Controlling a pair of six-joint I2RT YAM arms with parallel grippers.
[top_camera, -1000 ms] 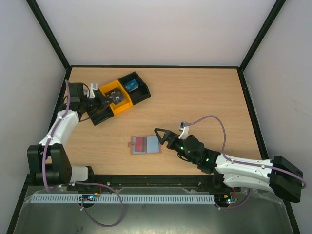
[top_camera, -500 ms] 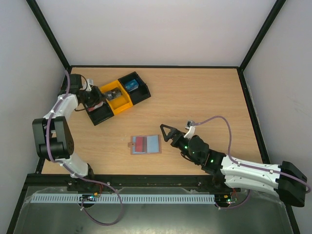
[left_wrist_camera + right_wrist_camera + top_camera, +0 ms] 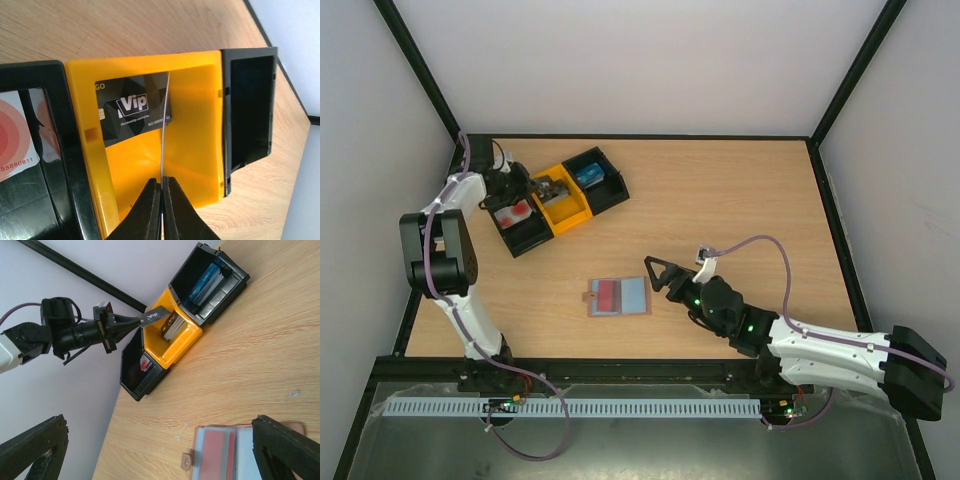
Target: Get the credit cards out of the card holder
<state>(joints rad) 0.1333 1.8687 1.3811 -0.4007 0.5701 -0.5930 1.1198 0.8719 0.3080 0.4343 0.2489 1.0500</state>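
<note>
The light blue-grey card holder (image 3: 632,296) lies open on the table, with a red card (image 3: 608,294) in its left panel. It also shows in the right wrist view (image 3: 245,450). My left gripper (image 3: 535,187) is shut on a dark VIP credit card (image 3: 155,316) and holds it on edge over the yellow section (image 3: 195,125) of the tray. In the left wrist view the gripper (image 3: 161,182) pinches this card, which shows as a thin pale line (image 3: 165,125). Another VIP card (image 3: 134,114) lies in the yellow section. My right gripper (image 3: 658,272) is open and empty just right of the holder.
The black-and-yellow three-section tray (image 3: 602,204) sits at the back left. Its left black section holds a white-and-red card (image 3: 512,212) and its right black section holds a blue card (image 3: 586,175). Black frame posts and pale walls bound the table.
My left arm has swung toward the back wall, and its gripper now sits over the yellow section from the left. The white-and-red card has come into view. The right gripper shifted slightly.
</note>
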